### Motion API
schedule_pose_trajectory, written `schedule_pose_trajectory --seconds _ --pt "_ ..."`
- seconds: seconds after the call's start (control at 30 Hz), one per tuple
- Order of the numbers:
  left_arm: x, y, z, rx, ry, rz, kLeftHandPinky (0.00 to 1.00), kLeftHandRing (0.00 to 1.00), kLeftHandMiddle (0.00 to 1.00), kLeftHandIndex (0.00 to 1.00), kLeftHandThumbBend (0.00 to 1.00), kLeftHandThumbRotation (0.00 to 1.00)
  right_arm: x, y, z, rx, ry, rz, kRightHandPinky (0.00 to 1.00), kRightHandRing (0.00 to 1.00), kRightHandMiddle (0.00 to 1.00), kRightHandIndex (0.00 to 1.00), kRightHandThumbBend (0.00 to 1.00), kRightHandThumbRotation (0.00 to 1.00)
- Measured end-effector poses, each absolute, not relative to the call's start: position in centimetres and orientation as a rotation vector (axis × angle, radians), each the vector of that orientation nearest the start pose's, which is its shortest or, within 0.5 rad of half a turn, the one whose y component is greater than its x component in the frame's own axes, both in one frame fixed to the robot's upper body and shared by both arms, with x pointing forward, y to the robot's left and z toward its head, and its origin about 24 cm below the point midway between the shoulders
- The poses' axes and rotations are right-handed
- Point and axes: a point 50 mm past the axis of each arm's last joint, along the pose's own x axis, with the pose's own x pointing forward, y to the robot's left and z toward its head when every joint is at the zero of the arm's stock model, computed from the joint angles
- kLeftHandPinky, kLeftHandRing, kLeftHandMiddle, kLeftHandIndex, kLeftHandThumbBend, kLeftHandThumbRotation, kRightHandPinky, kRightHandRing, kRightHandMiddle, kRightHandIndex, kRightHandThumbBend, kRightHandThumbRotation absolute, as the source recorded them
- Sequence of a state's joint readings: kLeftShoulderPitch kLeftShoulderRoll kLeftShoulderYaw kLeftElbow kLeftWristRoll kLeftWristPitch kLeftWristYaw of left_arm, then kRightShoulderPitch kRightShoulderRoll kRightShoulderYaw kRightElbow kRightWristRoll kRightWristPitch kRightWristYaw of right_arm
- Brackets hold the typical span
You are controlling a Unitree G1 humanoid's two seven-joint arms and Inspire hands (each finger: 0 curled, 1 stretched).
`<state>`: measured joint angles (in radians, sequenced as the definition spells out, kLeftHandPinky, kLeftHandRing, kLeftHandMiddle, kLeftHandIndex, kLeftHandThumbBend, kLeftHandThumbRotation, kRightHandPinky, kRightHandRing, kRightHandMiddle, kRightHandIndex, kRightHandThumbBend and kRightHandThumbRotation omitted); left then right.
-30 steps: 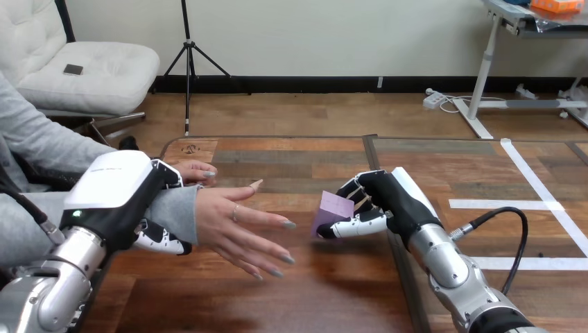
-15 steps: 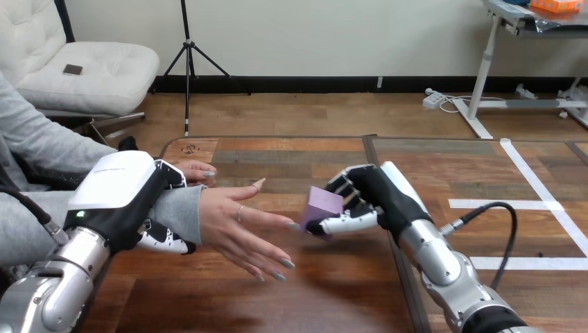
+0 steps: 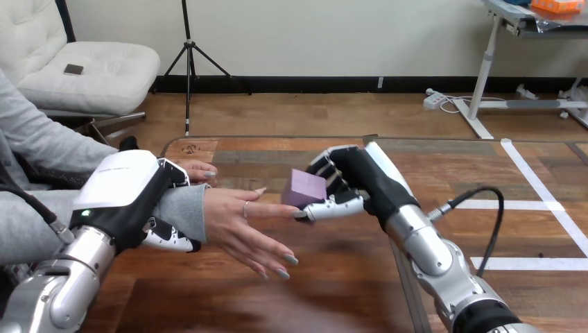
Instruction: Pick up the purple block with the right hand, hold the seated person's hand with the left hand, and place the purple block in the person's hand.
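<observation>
Fingers and thumb of right hand clamp purple block, held aloft at hand's 9 o'clock, just over fingertips of person's open hand; contact unclear. Open hand stretches above table, fingers spread. Left hand curls fingers round person's wrist, grey-sleeved; open hand at its 3 o'clock.

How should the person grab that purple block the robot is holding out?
Probably by its bare top and left faces, coming from the view's left. The right hand pinches the purple block from the right, thumb underneath and fingers behind, and the person's hand lies open just left of it.
</observation>
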<state>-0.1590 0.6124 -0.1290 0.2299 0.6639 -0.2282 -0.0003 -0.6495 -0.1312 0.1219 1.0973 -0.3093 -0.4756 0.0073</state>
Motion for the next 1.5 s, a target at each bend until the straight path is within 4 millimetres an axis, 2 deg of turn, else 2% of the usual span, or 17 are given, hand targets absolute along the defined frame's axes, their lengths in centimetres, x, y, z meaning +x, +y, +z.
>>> schedule_pose_trajectory --seconds 0.43,0.9,1.5 --pt "28.0 22.8 6.3 1.255 -0.1 -0.223 0.21 0.29 0.35 0.36 0.78 0.0 34.6 -10.8 3.7 -0.491 -0.093 0.375 0.31 0.34 0.39 0.44 0.79 0.0" --pt "28.2 22.4 6.4 1.237 -0.105 -0.214 0.2 0.26 0.32 0.34 0.78 0.0 34.6 -10.1 4.7 -0.497 -0.155 0.41 0.32 0.35 0.4 0.43 0.79 0.0" --pt "28.6 22.1 6.7 1.234 -0.117 -0.213 0.18 0.24 0.29 0.31 0.77 0.0 34.2 -10.2 4.8 -0.474 -0.183 0.419 0.31 0.34 0.39 0.43 0.79 0.0"
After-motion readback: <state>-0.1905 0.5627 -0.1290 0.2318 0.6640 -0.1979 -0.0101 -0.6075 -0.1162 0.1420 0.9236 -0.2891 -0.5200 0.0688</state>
